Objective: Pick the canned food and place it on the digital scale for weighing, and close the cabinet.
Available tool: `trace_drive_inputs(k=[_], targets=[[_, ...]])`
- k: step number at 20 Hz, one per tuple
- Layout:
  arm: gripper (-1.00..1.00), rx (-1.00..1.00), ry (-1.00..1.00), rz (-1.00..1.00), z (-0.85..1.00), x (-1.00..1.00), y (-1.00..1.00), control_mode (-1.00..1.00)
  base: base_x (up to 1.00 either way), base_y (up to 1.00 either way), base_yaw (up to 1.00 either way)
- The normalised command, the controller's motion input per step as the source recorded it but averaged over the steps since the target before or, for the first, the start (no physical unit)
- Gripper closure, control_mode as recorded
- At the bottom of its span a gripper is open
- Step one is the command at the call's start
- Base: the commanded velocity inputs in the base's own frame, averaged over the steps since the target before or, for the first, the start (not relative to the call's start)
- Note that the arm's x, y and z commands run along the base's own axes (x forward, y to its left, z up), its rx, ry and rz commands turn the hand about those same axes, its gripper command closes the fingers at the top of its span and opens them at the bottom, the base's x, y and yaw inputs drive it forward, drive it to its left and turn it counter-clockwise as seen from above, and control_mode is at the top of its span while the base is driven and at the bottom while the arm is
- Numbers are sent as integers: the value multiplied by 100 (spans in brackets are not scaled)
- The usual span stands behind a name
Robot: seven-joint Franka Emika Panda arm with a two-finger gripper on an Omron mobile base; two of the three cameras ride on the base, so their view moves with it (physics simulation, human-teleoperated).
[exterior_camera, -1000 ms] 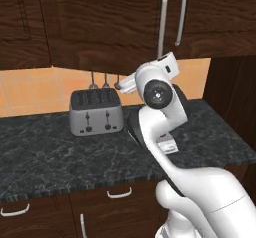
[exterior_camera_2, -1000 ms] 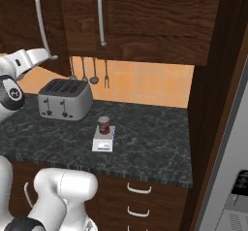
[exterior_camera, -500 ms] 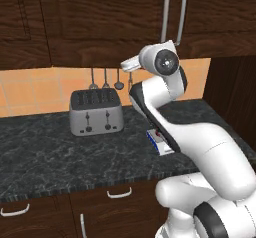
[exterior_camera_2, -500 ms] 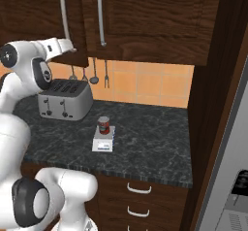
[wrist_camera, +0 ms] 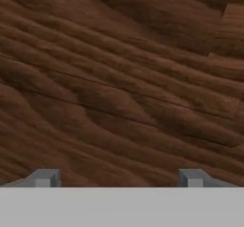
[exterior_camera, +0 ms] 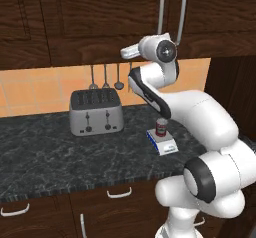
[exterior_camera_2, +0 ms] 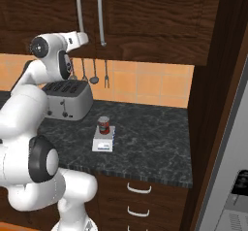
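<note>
With the canned food (exterior_camera: 161,127) already standing on the digital scale (exterior_camera: 162,142), we hold our gripper (wrist_camera: 116,177), fingers spread and empty, close against the cabinet (exterior_camera: 115,17) door to push it shut.

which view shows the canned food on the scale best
The right base view: the canned food stands unobstructed on the digital scale. In the left base view the arm crowds it. The hand view faces dark wood up close.

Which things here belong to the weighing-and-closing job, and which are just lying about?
Job:
- canned food, standing on the scale
- digital scale
- cabinet, doors look shut

Lying about:
- toaster
- hanging utensils
- lower drawers
</note>
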Motion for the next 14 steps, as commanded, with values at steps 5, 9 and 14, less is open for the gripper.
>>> trace_drive_inputs(k=[5,9,14], targets=[[-100,1,0,0,-12,100,1,-100,0,0,0],[-100,1,1,0,-43,95,0,-100,0,0,0],[-100,0,4,0,-74,84,0,-100,0,0,0]])
